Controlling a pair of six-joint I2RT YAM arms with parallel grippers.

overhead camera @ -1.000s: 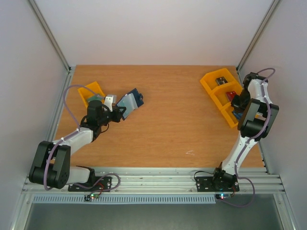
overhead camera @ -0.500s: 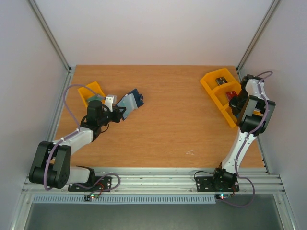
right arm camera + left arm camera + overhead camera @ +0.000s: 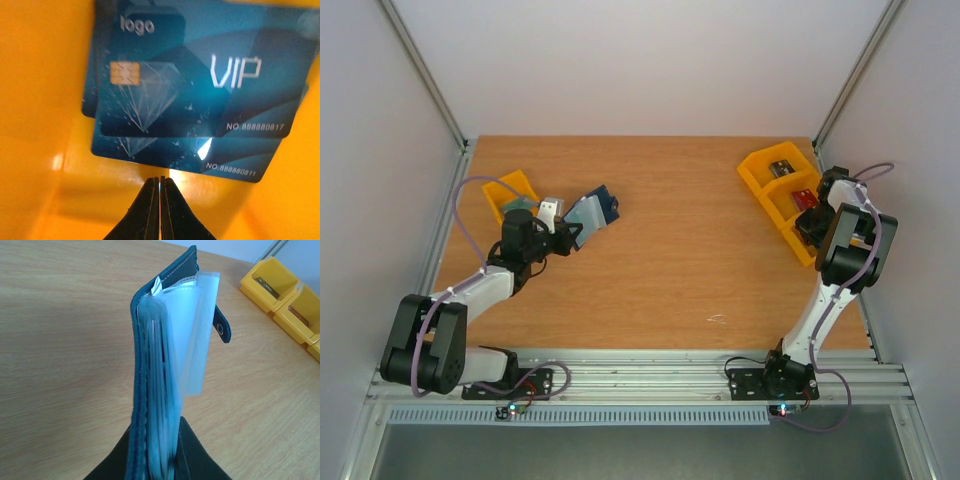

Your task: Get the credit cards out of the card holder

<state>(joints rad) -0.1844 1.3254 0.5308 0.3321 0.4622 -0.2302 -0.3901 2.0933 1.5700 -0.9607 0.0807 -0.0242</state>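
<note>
The card holder (image 3: pixel 593 211) stands on edge in my left tool (image 3: pixel 570 233), over the left part of the worktop (image 3: pixel 670 270) and near a single yellow bin (image 3: pixel 510 193). My left wrist camera shows it open: the navy cover curves up on the left, and the pale translucent sleeves (image 3: pixel 192 335) fan away from it to the right. The snap tab (image 3: pixel 222 330) sticks out beyond them. My left tool (image 3: pixel 152 455) is clamped on the holder's lower edge, a dark finger on either side of the cover and sleeves. A small whitish piece (image 3: pixel 550 210) shows just beside that tool from above, but I cannot tell what it is. Across the worktop, well apart from the holder, my right tool (image 3: pixel 809 222) reaches down into the row of yellow bins (image 3: pixel 760 172) at the right edge; from above I cannot tell which compartment. Its wrist camera looks onto a yellow floor where at least three of the credit cards (image 3: pixel 190 85) lie flat and overlapping — dark blue, with a diamond figure and "VIP" lettering, the top one with a gold chip. My right tool (image 3: pixel 160 197) is pinched together with nothing between its fingers, the tips just short of the nearest card's edge — touching it or not, I cannot tell. Something red (image 3: pixel 804 197) lies in the middle compartment.
</note>
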